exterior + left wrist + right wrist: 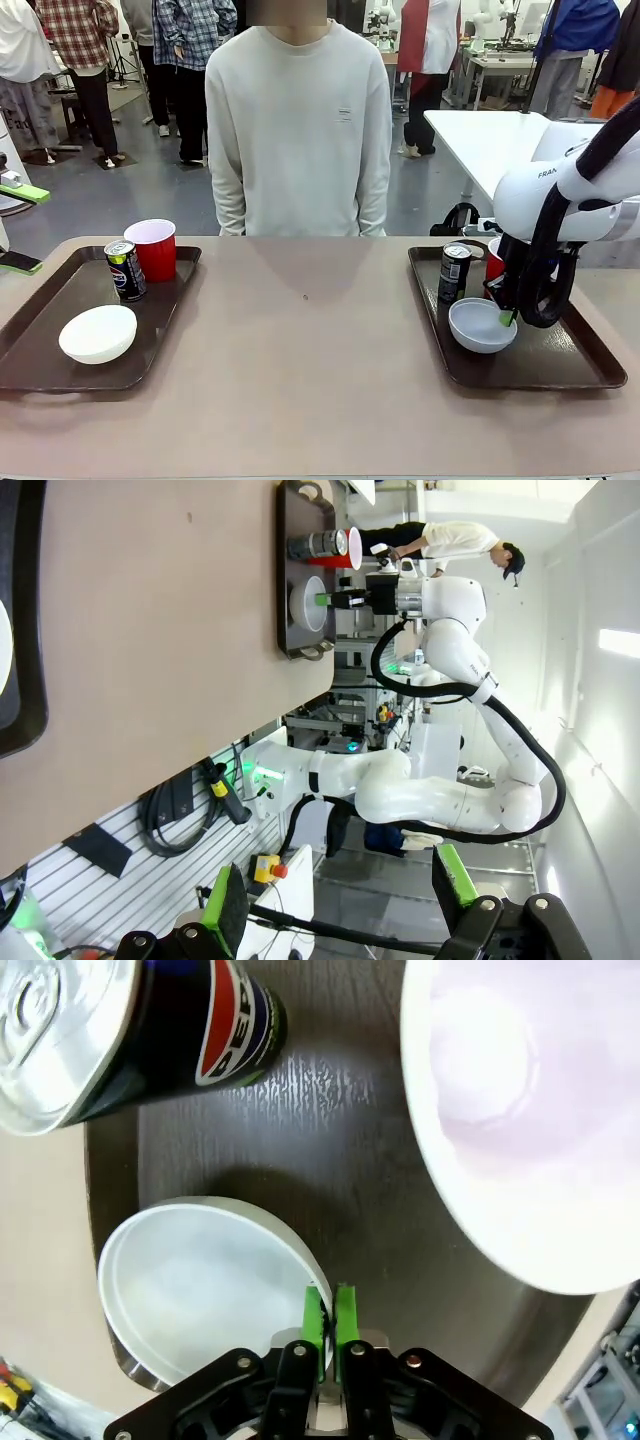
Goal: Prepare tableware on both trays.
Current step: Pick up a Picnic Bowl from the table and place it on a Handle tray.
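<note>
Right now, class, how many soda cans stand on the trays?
2. One soda can is on the left tray beside the red cup; the other can is on the right tray behind the bowl.

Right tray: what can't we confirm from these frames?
- Right tray's red cup: front view, mostly hidden behind the right arm; just a red sliver beside the soda can.
- Right gripper: opening, pads at the bowl rim in the right wrist view; the front view shows a green pad there too.
- Right tray: just inside the front view's right edge.
- Left gripper: fingers apart, nothing between.
</note>
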Controlling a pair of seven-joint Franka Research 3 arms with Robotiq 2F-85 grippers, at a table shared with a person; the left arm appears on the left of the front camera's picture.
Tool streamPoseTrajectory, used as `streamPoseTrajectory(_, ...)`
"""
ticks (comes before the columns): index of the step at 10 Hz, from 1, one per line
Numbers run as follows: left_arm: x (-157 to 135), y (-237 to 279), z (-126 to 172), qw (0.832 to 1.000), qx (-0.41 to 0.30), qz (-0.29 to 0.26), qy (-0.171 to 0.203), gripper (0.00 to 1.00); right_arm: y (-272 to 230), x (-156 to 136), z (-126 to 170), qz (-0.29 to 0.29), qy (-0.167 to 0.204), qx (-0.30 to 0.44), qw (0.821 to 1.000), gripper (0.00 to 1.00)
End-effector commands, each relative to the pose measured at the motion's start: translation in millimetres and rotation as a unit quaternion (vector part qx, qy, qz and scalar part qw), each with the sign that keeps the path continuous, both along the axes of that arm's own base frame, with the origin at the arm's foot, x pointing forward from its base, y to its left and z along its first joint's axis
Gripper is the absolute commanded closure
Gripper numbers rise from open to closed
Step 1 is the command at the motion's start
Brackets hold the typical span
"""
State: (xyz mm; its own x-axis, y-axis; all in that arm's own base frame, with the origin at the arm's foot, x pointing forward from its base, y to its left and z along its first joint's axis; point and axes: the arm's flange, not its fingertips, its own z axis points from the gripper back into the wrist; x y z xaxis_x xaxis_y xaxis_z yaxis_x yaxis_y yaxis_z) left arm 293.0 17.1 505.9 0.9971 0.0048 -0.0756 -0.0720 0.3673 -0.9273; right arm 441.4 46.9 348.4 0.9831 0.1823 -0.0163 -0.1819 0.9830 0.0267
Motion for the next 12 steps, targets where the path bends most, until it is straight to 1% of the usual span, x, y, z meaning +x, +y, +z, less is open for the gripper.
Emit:
streamPoseTrajectory(1,-0.6,0.6,-0.4,1.000,-0.010,-0.004,-0.012,0.02,-6.9,3.4,-8.3,0.010,0.002,0.016,1.000,0.37)
streamPoseTrajectory(2,-0.6,0.6,-0.4,1.000,-0.010,-0.004,-0.012,0.02,-4.3,-1.2,-1.6,0.007,-0.003,0.014,1.000,0.10)
streamPoseTrajectory(3,-0.6,0.6,-0.4,1.000,-0.010,-0.004,-0.012,0.02,-4.2,-7.9,7.2,0.003,-0.002,0.010,1.000,0.17)
streamPoseTrajectory(4,-0.6,0.6,-0.4,1.000,-0.010,-0.004,-0.012,0.02,-3.9,-16.4,18.0,0.001,-0.005,0.001,1.000,0.00)
streamPoseTrajectory(6,-0.6,0.6,-0.4,1.000,-0.010,-0.004,-0.012,0.02,-1.8,-38.1,43.1,0.009,-0.001,-0.003,1.000,0.00)
streamPoseTrajectory(7,-0.6,0.6,-0.4,1.000,-0.010,-0.004,-0.012,0.02,-0.5,-47.1,51.9,0.019,0.010,0.006,1.000,0.32)
streamPoseTrajectory(8,-0.6,0.6,-0.4,1.000,-0.010,-0.004,-0.012,0.02,-0.7,-56.0,60.5,0.039,0.029,0.041,0.998,0.23)
streamPoseTrajectory(9,-0.6,0.6,-0.4,1.000,-0.010,-0.004,-0.012,0.02,-2.1,-64.9,69.7,0.056,0.060,0.116,0.990,0.13)
streamPoseTrajectory(10,-0.6,0.6,-0.4,1.000,-0.010,-0.004,-0.012,0.02,-1.9,-80.5,78.6,0.072,0.078,0.212,0.971,0.10)
streamPoseTrajectory(11,-0.6,0.6,-0.4,1.000,-0.010,-0.004,-0.012,0.02,2.2,-102.3,89.3,0.086,0.093,0.307,0.943,0.10)
streamPoseTrajectory(12,-0.6,0.6,-0.4,1.000,-0.010,-0.004,-0.012,0.02,13.6,-131.9,105.0,0.031,0.104,0.382,0.918,0.10)
